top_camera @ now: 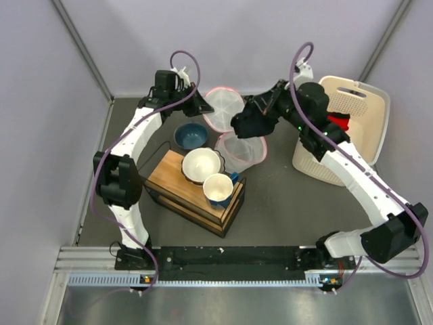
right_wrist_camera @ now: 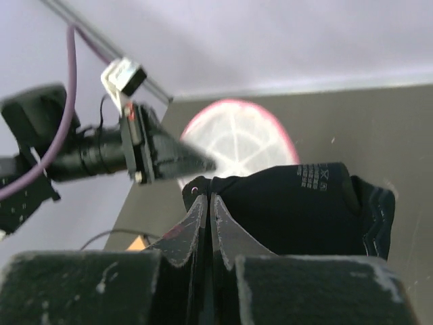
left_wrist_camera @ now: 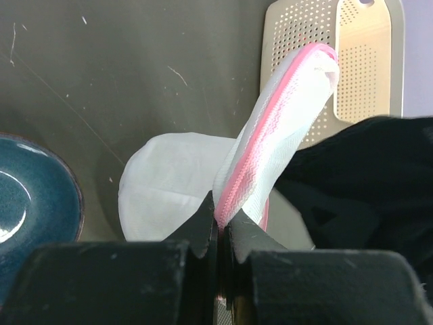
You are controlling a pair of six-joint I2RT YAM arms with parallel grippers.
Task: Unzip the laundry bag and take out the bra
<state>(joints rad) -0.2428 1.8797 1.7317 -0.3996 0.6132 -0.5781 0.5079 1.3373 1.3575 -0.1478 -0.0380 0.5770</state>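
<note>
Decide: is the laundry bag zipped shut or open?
Open. The laundry bag shows two pink-rimmed halves spread apart, the left hand pinching one rim.

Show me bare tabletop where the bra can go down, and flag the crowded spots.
Best patch: the dark table on the near side of the laundry bag, bordered by the wooden crate on its left and the right arm on its right. Crowded: the back middle, where the left hand, right hand, bag, blue bowl and basket cluster.

Top camera looked steeply down from above-behind; wrist cameras sat close, facing one another; all shared laundry bag.
</note>
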